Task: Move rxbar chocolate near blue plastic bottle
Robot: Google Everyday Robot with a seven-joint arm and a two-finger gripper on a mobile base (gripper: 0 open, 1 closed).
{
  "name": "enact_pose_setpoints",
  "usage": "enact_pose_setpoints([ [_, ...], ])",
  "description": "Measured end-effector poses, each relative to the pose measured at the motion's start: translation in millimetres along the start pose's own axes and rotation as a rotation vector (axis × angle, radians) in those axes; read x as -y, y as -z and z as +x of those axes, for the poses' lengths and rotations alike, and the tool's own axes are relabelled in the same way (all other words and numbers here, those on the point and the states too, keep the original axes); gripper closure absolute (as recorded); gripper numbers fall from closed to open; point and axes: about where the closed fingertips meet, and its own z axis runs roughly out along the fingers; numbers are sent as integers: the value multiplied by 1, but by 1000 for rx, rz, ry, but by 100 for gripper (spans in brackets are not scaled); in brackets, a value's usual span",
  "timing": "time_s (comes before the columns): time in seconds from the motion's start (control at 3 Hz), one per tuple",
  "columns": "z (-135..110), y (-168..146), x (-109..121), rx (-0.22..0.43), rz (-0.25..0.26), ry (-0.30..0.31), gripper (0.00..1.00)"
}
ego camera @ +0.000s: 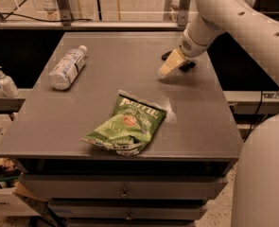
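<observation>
The rxbar chocolate [188, 65] is a small dark packet lying flat at the back right of the grey table [82, 122]; only its two ends show. My gripper [169, 66] is cream-coloured and hangs from the white arm directly over the bar, reaching down to the table and covering the bar's middle. The blue plastic bottle [66, 68] is clear with a white cap and a pale label. It lies on its side at the back left of the table, far from the bar.
A large green crinkled chip bag [127, 125] lies at the front middle of the table. A small white pump dispenser [4, 82] stands on a ledge left of the table. The arm's white body [266, 174] fills the right side. Drawers sit under the tabletop.
</observation>
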Motion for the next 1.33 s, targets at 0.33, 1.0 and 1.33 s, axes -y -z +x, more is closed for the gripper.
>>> enact_pose_setpoints([
  [0.33,5,-10,1,-21,-10,-24,15],
  [1.0,-5,2,4,6,-11,-20,62],
  [1.33,-5,12,5,12,-9,-13,85],
])
